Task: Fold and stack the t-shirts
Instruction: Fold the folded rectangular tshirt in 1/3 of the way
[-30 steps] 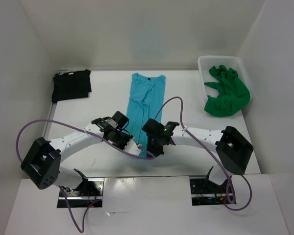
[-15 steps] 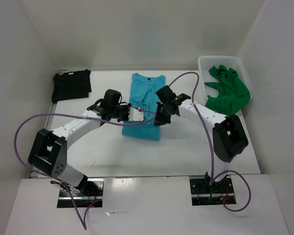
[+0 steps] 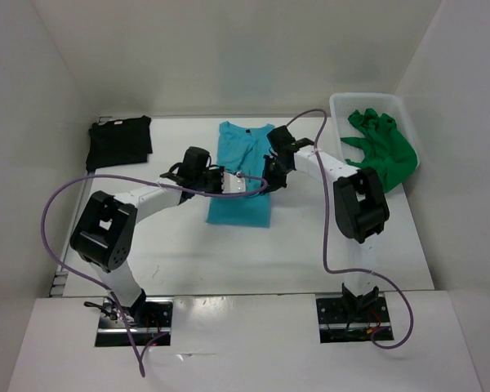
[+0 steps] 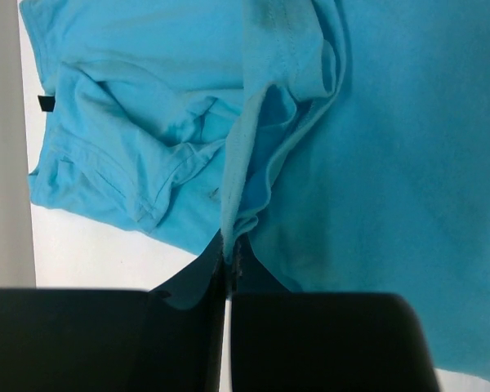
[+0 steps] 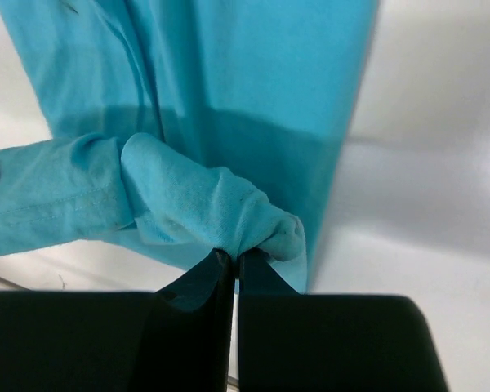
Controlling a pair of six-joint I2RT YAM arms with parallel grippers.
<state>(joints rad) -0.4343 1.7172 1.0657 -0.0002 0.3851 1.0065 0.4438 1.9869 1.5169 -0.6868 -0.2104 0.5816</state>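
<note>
The turquoise t-shirt (image 3: pixel 241 175) lies in the middle of the table, its near end folded up over itself. My left gripper (image 3: pixel 222 180) is shut on the shirt's hem (image 4: pixel 233 220) at its left side. My right gripper (image 3: pixel 271 173) is shut on a bunched edge of the shirt (image 5: pixel 229 212) at its right side. The black t-shirt (image 3: pixel 119 140) lies folded at the back left. The green t-shirt (image 3: pixel 379 152) sits crumpled in the white basket (image 3: pixel 336 104) at the back right.
White walls close in the table on the left, back and right. Purple cables loop from both arms over the table's near half. The basket stands against the right wall.
Both grippers have carried the turquoise shirt's near hem from the front of the table towards the back, folding the shirt over itself. Both arms now reach farther.
</note>
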